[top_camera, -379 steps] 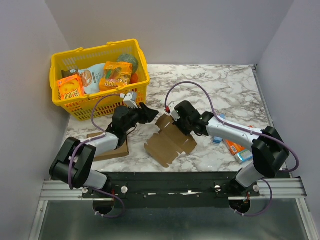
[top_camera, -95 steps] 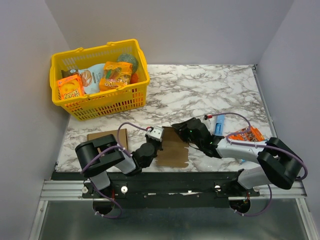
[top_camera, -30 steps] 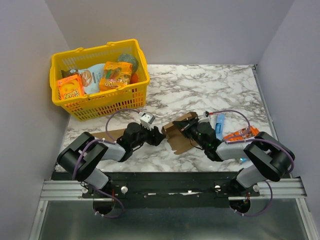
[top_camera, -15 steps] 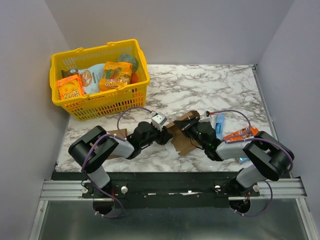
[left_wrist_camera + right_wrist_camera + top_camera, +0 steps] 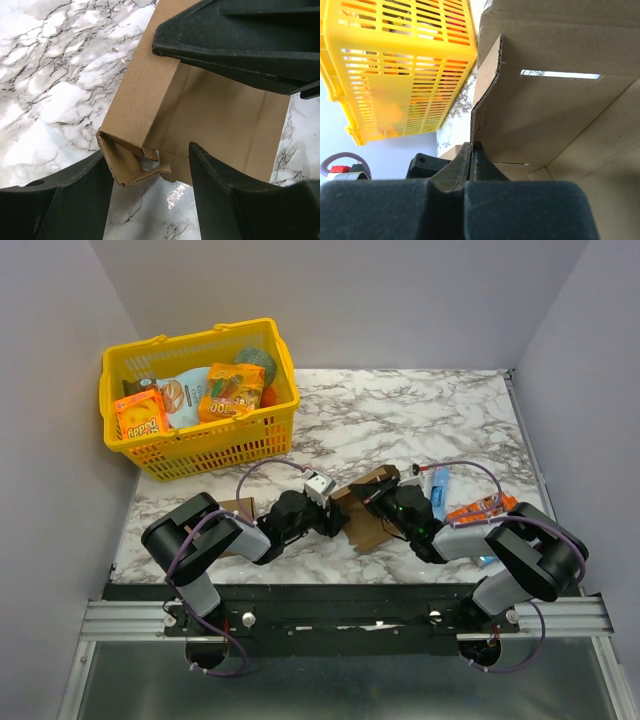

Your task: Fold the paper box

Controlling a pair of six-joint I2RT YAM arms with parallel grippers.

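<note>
1. The left gripper (image 5: 146,151) has its fingers apart, with a folded corner of the paper box (image 5: 220,115) sitting between them.
2. The right gripper (image 5: 471,146) is pinched tight on an upright wall of the box, just ahead of the left fingertips.
3. The box rests on the marble table (image 5: 400,420) between the two grippers.

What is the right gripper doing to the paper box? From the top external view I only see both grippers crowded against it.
Observer: The right wrist view shows the right gripper shut on the edge of one cardboard wall of the paper box.
Operator: And the left one, is it clamped too?
Observer: No. In the left wrist view the left gripper is open, with its fingers on either side of a folded corner of the box.
</note>
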